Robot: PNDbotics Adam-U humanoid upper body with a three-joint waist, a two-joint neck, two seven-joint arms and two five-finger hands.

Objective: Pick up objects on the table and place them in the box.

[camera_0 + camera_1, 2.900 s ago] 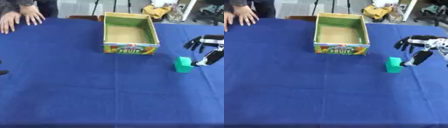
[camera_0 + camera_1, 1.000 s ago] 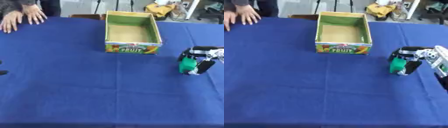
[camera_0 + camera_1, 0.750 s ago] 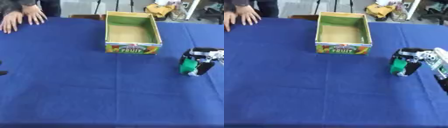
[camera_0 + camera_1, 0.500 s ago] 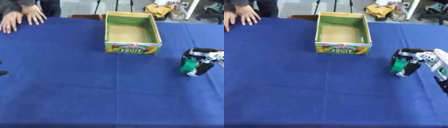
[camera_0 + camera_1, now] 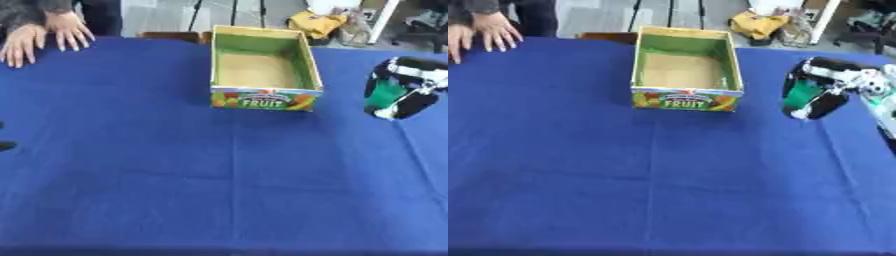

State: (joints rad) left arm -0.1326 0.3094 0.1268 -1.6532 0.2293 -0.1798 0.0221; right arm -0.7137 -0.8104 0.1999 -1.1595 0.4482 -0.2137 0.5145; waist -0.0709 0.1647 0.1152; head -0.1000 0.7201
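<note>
Blue table (image 5: 131, 165), box (image 5: 262, 75), right hand (image 5: 820, 95) around green block (image 5: 802, 95).

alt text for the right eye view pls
The robot's black right hand is curled round a small green block, right of an open, empty cardboard fruit box on a blue tablecloth. A person's hands rest at the far left edge.

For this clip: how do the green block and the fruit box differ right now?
The green block is small, plain and held in the right hand, whose fingers curl round it; the fruit box is far larger, printed, and rests on the blue table. The box stands open and looks empty. Both show green.
</note>
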